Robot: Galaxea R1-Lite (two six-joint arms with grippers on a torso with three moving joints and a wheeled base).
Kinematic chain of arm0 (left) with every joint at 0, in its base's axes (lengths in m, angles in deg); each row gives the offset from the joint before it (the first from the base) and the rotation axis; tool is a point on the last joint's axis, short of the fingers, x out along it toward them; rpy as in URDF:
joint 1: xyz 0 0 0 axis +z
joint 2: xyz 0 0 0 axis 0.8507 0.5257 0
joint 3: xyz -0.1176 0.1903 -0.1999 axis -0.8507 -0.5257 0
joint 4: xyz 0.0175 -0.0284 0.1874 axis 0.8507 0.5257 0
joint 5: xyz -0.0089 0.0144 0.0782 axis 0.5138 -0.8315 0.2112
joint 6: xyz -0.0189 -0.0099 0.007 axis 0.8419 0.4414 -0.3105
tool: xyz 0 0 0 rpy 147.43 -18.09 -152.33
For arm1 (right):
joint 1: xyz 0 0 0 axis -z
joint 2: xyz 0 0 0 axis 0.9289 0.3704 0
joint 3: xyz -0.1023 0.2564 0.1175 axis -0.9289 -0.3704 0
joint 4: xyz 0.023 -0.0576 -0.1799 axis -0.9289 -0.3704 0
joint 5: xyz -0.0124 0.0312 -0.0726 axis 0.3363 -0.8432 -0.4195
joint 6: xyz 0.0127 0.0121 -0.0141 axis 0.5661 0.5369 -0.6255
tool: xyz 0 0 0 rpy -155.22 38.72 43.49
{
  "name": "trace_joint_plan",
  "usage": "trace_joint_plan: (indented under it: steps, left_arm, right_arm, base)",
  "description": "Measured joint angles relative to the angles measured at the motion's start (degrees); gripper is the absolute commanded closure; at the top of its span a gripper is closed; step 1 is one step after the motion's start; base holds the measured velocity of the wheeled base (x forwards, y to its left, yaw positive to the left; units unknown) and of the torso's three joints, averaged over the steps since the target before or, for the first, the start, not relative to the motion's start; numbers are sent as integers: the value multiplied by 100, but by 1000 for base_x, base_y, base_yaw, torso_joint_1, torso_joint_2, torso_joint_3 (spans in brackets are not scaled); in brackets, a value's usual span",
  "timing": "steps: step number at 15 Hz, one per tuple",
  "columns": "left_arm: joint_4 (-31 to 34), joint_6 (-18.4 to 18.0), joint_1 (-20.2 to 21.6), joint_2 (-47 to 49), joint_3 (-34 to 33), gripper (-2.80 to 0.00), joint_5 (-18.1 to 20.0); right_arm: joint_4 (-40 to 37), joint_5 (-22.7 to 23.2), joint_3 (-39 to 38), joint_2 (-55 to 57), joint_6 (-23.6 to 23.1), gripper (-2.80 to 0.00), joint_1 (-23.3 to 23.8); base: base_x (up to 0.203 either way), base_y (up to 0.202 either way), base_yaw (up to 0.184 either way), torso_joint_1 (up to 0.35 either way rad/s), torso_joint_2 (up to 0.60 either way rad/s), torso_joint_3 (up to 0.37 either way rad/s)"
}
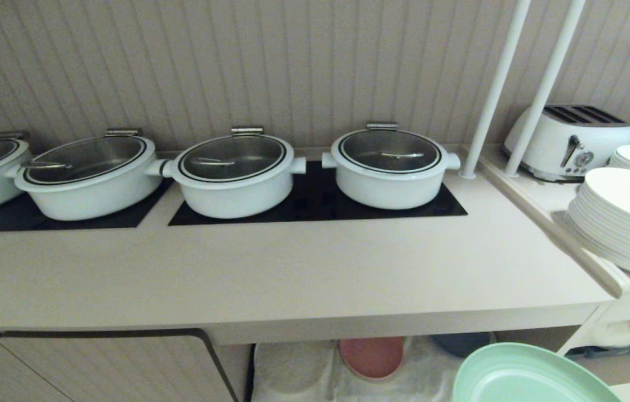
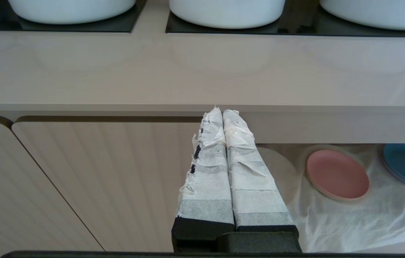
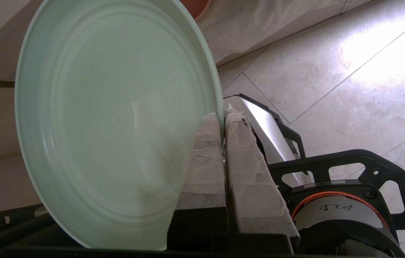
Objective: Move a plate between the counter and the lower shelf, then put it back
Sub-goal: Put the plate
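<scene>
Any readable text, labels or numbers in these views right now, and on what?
"PID", handwritten and seen upside down, on the grey round part with an orange ring behind the right hand, which grips the plate by its rim.
The toaster has a dial and lever, but any markings there are too small to read.
No other text is legible in any view.

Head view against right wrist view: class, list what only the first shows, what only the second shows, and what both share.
Only the head view shows the counter, the lidded white pots, the toaster and the stacked white plates. Only the right wrist view shows the right pincer shut on the plate's rim, the tiled floor and the robot's black base. Both show the mint-green plate.
</scene>
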Motion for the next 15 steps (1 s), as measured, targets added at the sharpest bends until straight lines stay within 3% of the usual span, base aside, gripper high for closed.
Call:
trace_joint_plan:
  steps: [15]
  left_arm:
    - [-1,4,0,0,0,0,0]
  right_arm:
    - [33,22,-69,-35,22,0,0]
  base:
    - [0,0,0,0,0,0]
